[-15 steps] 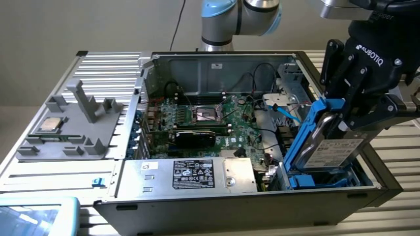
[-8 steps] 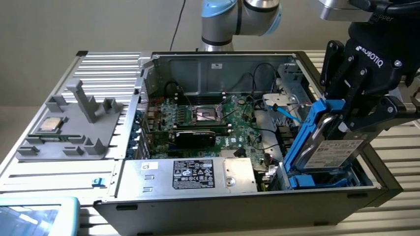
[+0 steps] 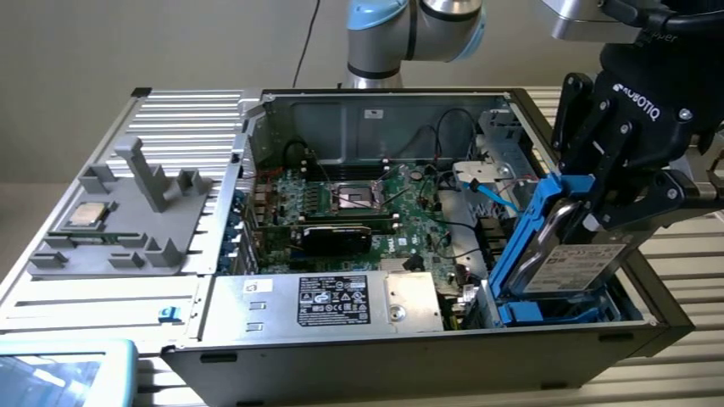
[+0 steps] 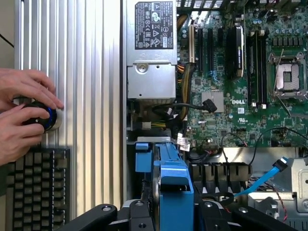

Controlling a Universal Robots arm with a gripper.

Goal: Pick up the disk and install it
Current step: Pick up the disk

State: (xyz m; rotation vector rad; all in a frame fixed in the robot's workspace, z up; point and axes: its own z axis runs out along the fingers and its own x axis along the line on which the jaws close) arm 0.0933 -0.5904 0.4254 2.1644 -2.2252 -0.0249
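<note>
The disk [image 3: 575, 259], a silver-grey drive with a white label in a bright blue carrier, stands tilted on edge over the blue drive bay [image 3: 554, 312] at the open computer case's corner, on the exterior view's right. My black gripper [image 3: 605, 212] is shut on the disk's upper end, one finger on each side. In the wrist view the blue carrier [image 4: 174, 185] runs between the two black fingers [image 4: 103, 214], with my gripper [image 4: 168, 216] clamped around it above the bay.
Inside the case lie the motherboard [image 3: 362, 203], power supply [image 3: 339, 301] and a loose blue cable [image 3: 489, 193] close to the bay. A grey fixture holding a square processor chip [image 3: 88, 216] sits on the exterior view's left. A person's hands [image 4: 24, 115] rest on a knob beside a keyboard [image 4: 36, 187].
</note>
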